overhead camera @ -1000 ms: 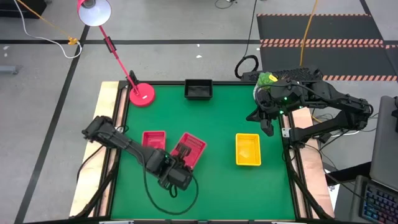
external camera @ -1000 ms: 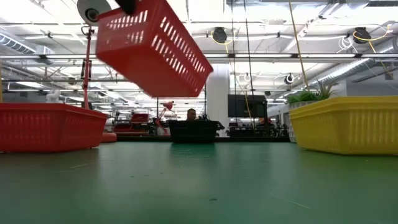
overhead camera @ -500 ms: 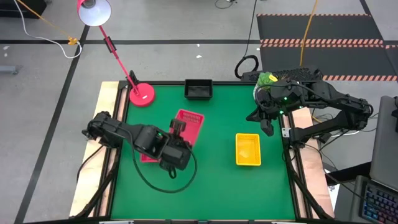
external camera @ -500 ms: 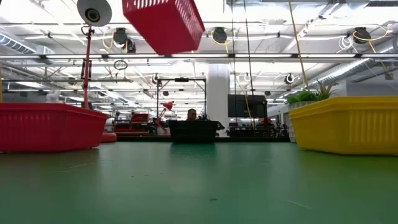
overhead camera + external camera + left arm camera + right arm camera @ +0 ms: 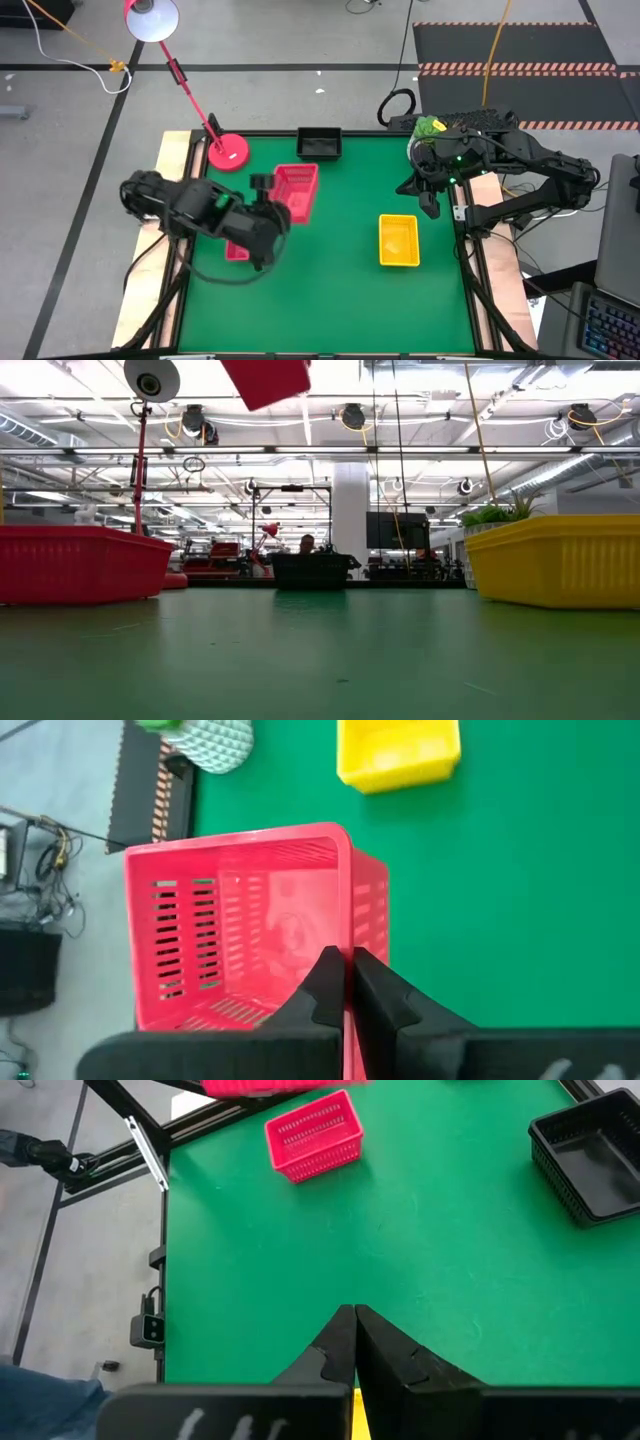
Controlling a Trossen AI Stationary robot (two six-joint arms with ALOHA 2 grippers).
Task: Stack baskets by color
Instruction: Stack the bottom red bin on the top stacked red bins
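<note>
A red basket is held above the green table by the left gripper, whose two dark fingers are pinched tight on one of the basket's mesh walls, one finger inside and one outside. In the high view the lifted basket is seen over the table's left half, near the back edge and just in front of the black basket. In the low view only a corner of it is seen at the top of the picture, well clear of the tabletop. A second red basket is seen resting on the table beneath the left arm, largely hidden by it in the high view; it is shown whole in the right wrist view and at the left of the low view. A yellow basket is set on the right half of the table, well apart from the red ones. The black basket is placed at the middle of the back edge. The right gripper is held over the table's right edge with its fingers pressed together and nothing between them. A pink-red lamp base is stood on the back left corner, and a white plant pot is seen in the left wrist view on the table's back right corner.
</note>
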